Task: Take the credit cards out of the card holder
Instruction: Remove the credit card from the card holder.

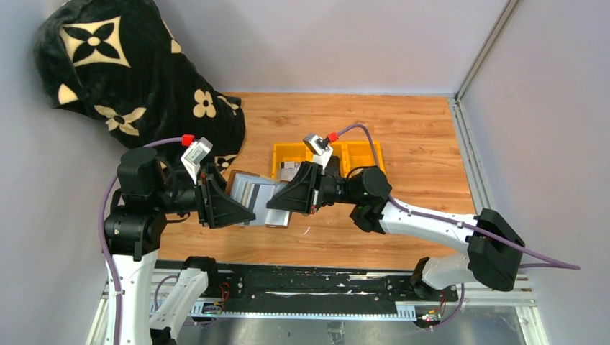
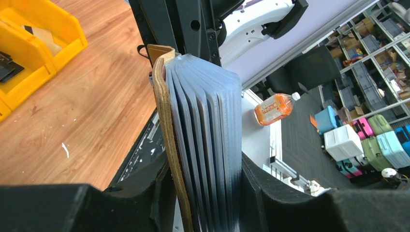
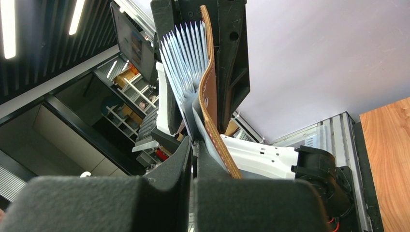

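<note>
Top external: card holder (image 1: 253, 195) held above the table (image 1: 421, 136), fanned open between both arms. Left gripper (image 2: 205, 176) clamps its leather cover and sleeve stack. Right gripper (image 3: 194, 152) is pinched tight on a thin leaf at the opposite end. Yellow tray (image 1: 363, 154) sits just behind.

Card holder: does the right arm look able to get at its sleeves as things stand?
Probably yes. The left claw grips the holder, sleeves fanned toward the right claw, which is shut on its near edge; nothing stands between.
</note>
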Controlling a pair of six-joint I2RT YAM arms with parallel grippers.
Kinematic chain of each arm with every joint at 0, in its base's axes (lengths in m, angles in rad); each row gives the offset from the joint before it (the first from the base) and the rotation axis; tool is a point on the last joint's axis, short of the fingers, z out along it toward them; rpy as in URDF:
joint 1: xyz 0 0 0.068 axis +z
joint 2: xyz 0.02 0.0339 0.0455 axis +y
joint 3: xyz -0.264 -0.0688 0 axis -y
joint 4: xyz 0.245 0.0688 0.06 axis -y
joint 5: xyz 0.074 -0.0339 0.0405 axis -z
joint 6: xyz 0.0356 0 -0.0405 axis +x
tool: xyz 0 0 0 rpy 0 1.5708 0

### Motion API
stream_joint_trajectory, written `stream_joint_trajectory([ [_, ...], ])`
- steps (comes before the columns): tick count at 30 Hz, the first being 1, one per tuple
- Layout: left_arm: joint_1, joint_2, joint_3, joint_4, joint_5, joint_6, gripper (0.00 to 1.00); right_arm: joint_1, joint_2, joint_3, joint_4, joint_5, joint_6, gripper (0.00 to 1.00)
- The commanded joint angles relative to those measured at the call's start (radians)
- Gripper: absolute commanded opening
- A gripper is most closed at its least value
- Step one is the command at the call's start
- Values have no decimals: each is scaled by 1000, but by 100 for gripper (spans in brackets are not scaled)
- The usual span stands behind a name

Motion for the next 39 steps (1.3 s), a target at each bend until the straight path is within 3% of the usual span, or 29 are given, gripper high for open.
stream_joint_trajectory([
  [1,-8,-9,37,10,95,-27,34,-6,-23,-39,-2,-2,-6,0],
  [9,-8,-10,32,9,85,-28,29,-5,-19,-39,49,-6,11,1],
  [13,-8,-12,34,10,72,-29,21,1,4,-11,89,-9,34,21],
  [19,-8,-12,40,9,72,-29,15,9,38,11,141,-6,57,28],
  [25,-8,-10,46,11,69,-29,15,4,28,-25,158,2,68,0],
  [39,-8,-8,60,12,25,-21,15,-65,-133,-96,-115,-13,-34,0],
])
